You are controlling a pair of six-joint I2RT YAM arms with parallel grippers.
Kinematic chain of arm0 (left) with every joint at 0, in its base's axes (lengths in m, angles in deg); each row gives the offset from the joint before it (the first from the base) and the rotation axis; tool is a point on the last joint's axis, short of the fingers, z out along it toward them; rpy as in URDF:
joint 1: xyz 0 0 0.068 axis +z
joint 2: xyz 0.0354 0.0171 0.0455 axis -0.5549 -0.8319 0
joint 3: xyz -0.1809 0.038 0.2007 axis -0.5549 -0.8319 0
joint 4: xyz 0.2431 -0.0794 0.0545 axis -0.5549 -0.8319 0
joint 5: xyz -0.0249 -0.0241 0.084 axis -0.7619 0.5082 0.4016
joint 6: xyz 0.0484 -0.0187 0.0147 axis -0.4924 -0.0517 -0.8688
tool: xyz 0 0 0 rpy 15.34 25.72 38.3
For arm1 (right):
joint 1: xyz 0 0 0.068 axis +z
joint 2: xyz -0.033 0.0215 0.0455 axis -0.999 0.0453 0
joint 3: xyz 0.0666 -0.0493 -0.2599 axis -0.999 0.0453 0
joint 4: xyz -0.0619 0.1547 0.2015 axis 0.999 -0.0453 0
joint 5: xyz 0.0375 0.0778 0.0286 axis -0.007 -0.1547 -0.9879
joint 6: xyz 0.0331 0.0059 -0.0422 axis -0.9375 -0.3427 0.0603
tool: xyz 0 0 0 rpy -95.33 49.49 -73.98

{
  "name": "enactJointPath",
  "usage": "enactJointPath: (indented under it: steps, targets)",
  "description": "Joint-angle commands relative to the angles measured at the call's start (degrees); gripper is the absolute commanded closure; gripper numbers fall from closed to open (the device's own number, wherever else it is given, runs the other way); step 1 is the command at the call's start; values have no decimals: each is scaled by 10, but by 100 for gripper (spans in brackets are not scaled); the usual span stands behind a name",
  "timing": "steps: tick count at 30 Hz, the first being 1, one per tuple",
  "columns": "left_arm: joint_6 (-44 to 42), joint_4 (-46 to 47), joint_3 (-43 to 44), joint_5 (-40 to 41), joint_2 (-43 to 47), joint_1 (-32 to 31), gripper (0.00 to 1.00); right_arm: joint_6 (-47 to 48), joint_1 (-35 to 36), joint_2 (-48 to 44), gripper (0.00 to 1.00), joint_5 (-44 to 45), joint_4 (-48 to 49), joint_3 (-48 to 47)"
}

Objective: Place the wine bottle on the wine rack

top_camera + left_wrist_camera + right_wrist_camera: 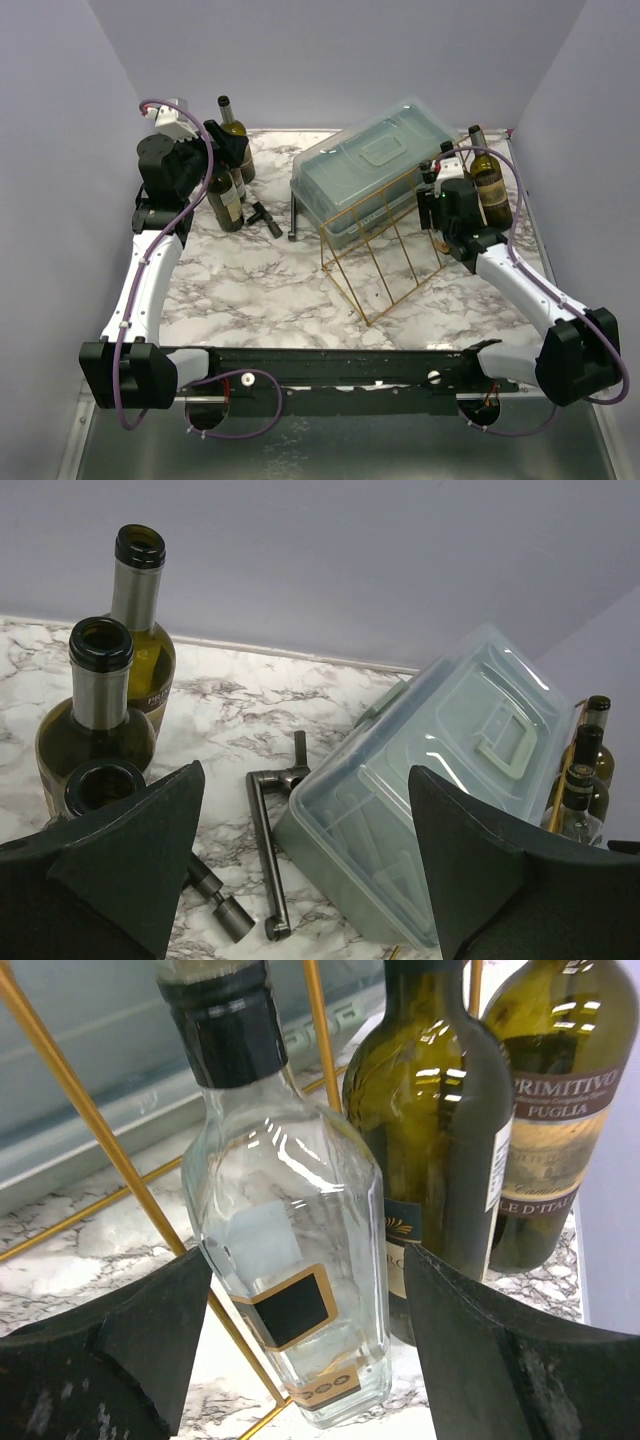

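A clear glass bottle (pixel 290 1240) with a black cap and a black-and-gold label stands slightly tilted between the fingers of my right gripper (pixel 308 1255). The jaws are open, with a thin gap on each side of the glass. Gold bars of the wine rack (pixel 110 1150) cross just behind the bottle, whose base is by the rack's bottom bar. I cannot tell whether it leans on the rack. From above, the rack (pixel 385 250) stands mid-table, with my right gripper (pixel 432 195) at its back right corner. My left gripper (pixel 228 140) hangs open and empty over the back left bottles.
Two dark green wine bottles (pixel 440 1130) (pixel 545 1100) stand right behind the clear one. Three green bottles (pixel 100 710) stand under my left gripper (pixel 305 775). A translucent lidded plastic box (pixel 375 165) sits behind the rack. A dark metal tool (pixel 265 850) lies between the box and the left bottles.
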Motion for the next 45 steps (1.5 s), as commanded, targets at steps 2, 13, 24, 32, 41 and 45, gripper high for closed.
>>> enactJointPath:
  steps: [2, 13, 24, 32, 41, 45]
  targets:
    - [8, 18, -6, -17, 1, 3, 16, -2, -2, -35, 19, -18, -43, -43]
    - [-18, 26, -10, -24, 21, 16, 13, -55, -2, -123, 0, -125, -102, -56]
    - [-64, -1, -12, 90, 41, 54, 9, -236, -2, -191, 0, -359, -88, -54]
    - [-42, -30, -1, 88, -18, 73, 9, -324, -2, -211, 0, -380, -81, -60]
    - [-38, -11, 15, -2, -100, 99, 11, -288, -2, -254, 0, -367, -79, -32]
    - [-34, -6, 15, -17, -114, 99, 13, -278, -2, -256, 0, -375, -85, -32]
